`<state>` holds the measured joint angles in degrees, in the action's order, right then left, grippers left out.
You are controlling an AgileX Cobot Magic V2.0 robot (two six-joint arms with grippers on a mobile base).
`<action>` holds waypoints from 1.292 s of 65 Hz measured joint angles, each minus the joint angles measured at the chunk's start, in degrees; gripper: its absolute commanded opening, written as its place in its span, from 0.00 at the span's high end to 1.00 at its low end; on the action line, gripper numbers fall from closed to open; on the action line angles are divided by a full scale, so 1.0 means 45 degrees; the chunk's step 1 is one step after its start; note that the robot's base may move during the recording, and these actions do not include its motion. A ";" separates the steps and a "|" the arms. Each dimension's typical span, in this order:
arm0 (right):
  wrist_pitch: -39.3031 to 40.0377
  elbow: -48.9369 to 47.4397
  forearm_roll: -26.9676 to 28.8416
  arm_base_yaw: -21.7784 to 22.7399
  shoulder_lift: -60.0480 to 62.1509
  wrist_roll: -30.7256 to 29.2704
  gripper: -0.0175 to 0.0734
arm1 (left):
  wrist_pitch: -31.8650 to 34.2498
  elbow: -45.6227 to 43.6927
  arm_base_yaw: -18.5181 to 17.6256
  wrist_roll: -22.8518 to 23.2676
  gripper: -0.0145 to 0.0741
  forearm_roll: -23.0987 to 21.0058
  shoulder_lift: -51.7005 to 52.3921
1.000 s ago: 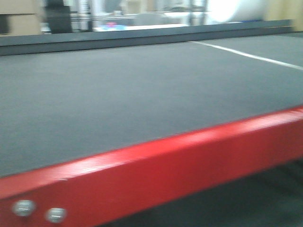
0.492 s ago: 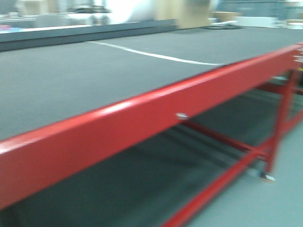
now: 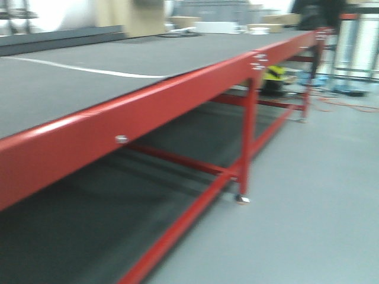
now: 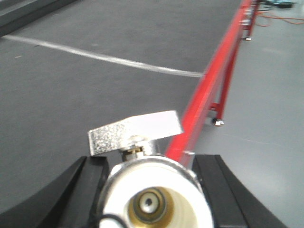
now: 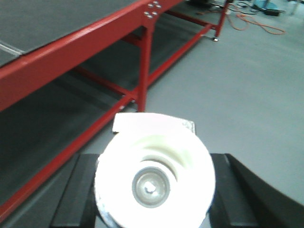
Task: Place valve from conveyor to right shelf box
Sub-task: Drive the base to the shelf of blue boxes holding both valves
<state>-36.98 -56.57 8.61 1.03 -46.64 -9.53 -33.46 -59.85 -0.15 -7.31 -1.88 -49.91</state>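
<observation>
My left gripper (image 4: pixel 152 192) is shut on a valve (image 4: pixel 156 183) with a white open end, a brass core and a flat silver handle (image 4: pixel 135 130). It hangs over the conveyor (image 4: pixel 95 90), a dark grey belt, near the red side rail (image 4: pixel 209 90). My right gripper (image 5: pixel 154 190) is shut on a second valve (image 5: pixel 154 178), seen end-on as a white disc, above the grey floor beside the conveyor's red frame (image 5: pixel 71 47). The front view shows the conveyor (image 3: pixel 89 65) and neither gripper. The right shelf box is out of view.
The red rail (image 3: pixel 177 94) and red legs (image 3: pixel 247 136) run along the conveyor's near side, with dark, shadowed floor under the conveyor. Grey floor (image 3: pixel 320 177) lies to the right. An orange cable (image 5: pixel 259 23) lies on the floor far off. A yellow-black object (image 3: pixel 273 74) sits beyond the frame.
The front view has swung right along the conveyor: the belt now fills only the left, and the red legs, the conveyor's far end and the floor have come into view.
</observation>
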 measured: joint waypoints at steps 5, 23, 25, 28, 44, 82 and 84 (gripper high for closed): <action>0.0000 0.0000 0.0000 0.0000 0.0000 0.0000 0.98 | 0.0000 0.0000 0.0000 0.0000 0.96 0.0000 0.0000; 0.0000 0.0000 0.0000 0.0000 0.0000 0.0000 0.98 | 0.0000 0.0000 0.0000 0.0000 0.96 0.0000 0.0000; 0.0000 0.0000 0.0000 0.0000 0.0000 0.0000 0.98 | 0.0000 0.0000 0.0000 0.0000 0.96 0.0000 0.0000; 0.0000 0.0000 0.0000 0.0000 0.0000 0.0000 0.98 | 0.0000 0.0000 0.0000 0.0000 0.96 0.0000 0.0000; 0.0000 0.0000 0.0000 0.0000 0.0000 0.0000 0.98 | 0.0000 0.0000 0.0000 0.0000 0.96 0.0000 0.0000; 0.0000 0.0000 0.0000 0.0000 0.0000 0.0000 0.98 | 0.0000 0.0000 0.0000 0.0000 0.96 0.0000 0.0000; 0.0000 0.0000 0.0000 0.0000 0.0000 0.0000 0.98 | 0.0000 0.0000 0.0000 0.0000 0.96 0.0000 0.0000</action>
<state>-36.98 -56.57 8.61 1.03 -46.64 -9.53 -33.46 -59.85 -0.15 -7.31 -1.88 -49.91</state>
